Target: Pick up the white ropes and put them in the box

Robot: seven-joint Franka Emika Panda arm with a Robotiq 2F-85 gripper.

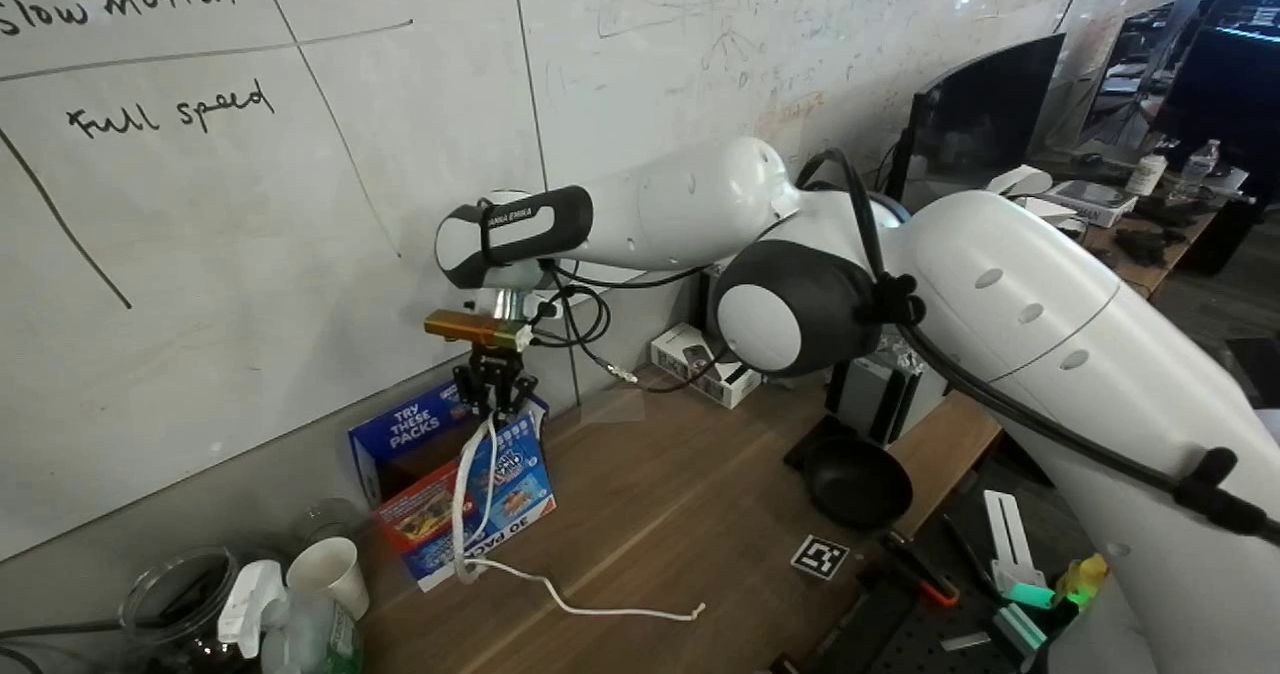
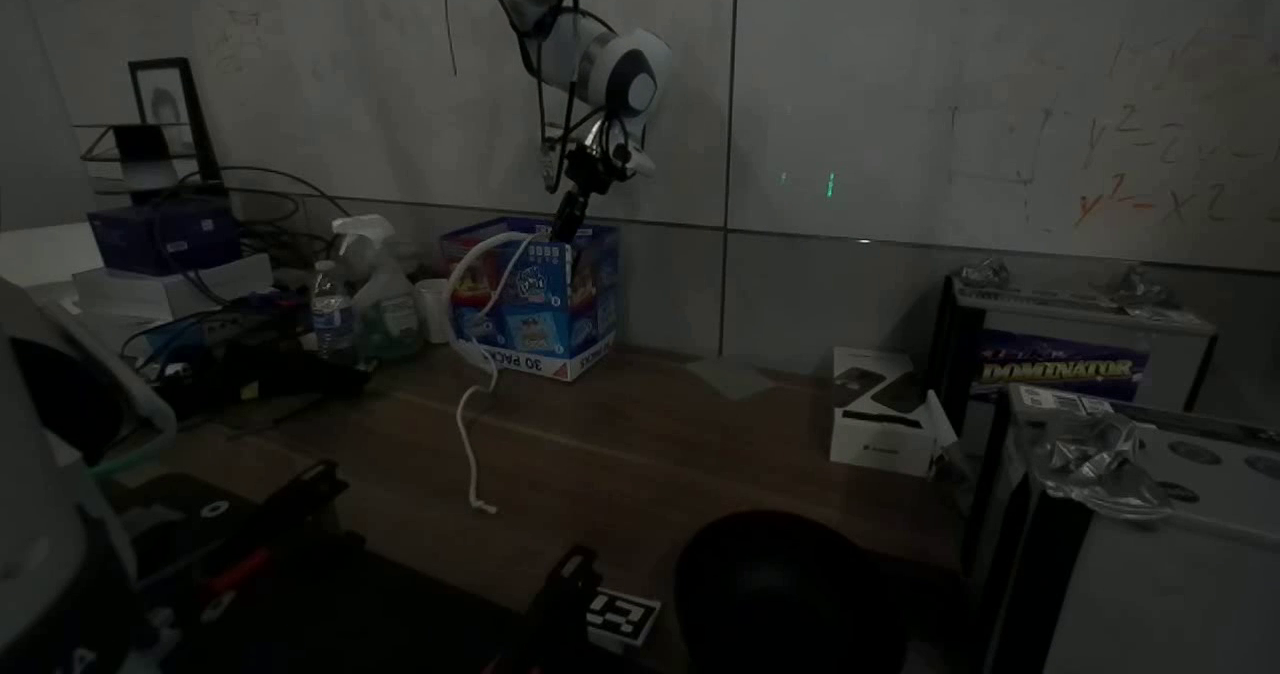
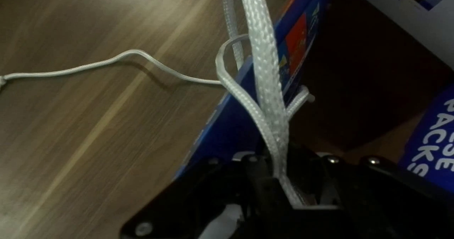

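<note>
Two objects stand at the left in an exterior view: a translucent plastic spray bottle (image 1: 295, 629) with white head, and a white paper cup (image 1: 330, 576). The cup is near the box, so a wide swing to that side could tip it. Next comes the blue rectangular cardboard box (image 1: 425, 519) with red and white print, its top uncovered. The thin white braided ropes (image 1: 459, 514) hang in loops outside, before its printed wall; in the wrist view only one short end shows against the dark inside, so I judge the placing not yet done. Your black two-finger gripper (image 1: 492, 416) is clenched on the ropes, at the upper edge of this wall; whether it touches, I cannot tell. If you release here, the loops' weight may draw everything down outside. If you push low, you may catch the edge and shift the box. Further right, the long tail lies on the brown wooden table (image 1: 640, 514); without enough lift, it probably stays out.
</note>
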